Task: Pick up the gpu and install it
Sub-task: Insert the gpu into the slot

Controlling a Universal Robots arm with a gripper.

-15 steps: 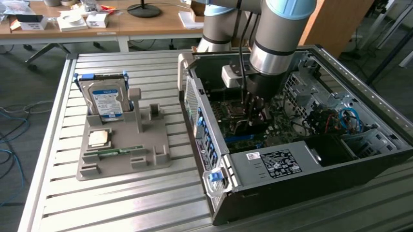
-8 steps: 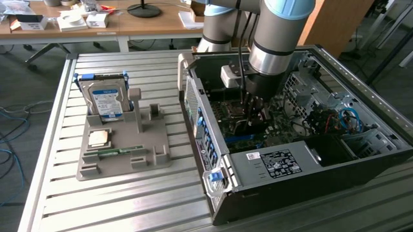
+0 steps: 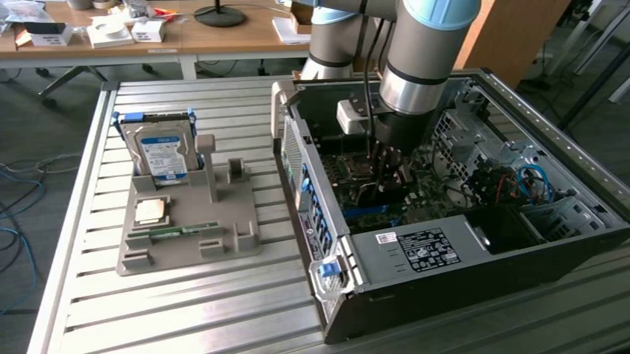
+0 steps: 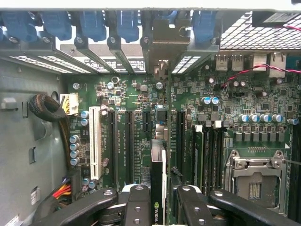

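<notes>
Wrist view: gpu (image 4: 157, 162) is seen edge-on, standing upright over the motherboard (image 4: 131, 94), dark with a pale strip along one side and a small green logo near the camera. It runs parallel to the long black expansion slots (image 4: 128, 141) and sits between two of them. Can't tell if its lower edge is seated in a slot or just above one.

Gripper (image 4: 161, 189) is clenched on the gpu, with black fingers (image 4: 137, 207) on either flat side of the card. Beyond the card, a grey metal bracket plate (image 4: 164, 42) sits at the case's rear wall among the blue latches (image 4: 91, 23).

Other things on the board:
- white slot (image 4: 95, 141)
- empty CPU socket (image 4: 254, 181) with its metal frame
- sleeved cable bundle (image 4: 44, 107)

Exterior view: arm (image 3: 423, 51) reaches straight down into the open PC case (image 3: 414, 295), which lies on its side on the slatted metal table (image 3: 197, 310). The wrist is deep inside, over the middle of the board.

At the exterior view's left of the case, well apart from it, a grey fixture (image 3: 241, 221) holds:
- blue-labelled hard drive (image 3: 162, 155), upright
- CPU chip (image 3: 150, 212), flat
- green RAM stick (image 3: 177, 231), near its front edge

Wooden desk (image 3: 226, 37) with boxes stands at the far side.
</notes>
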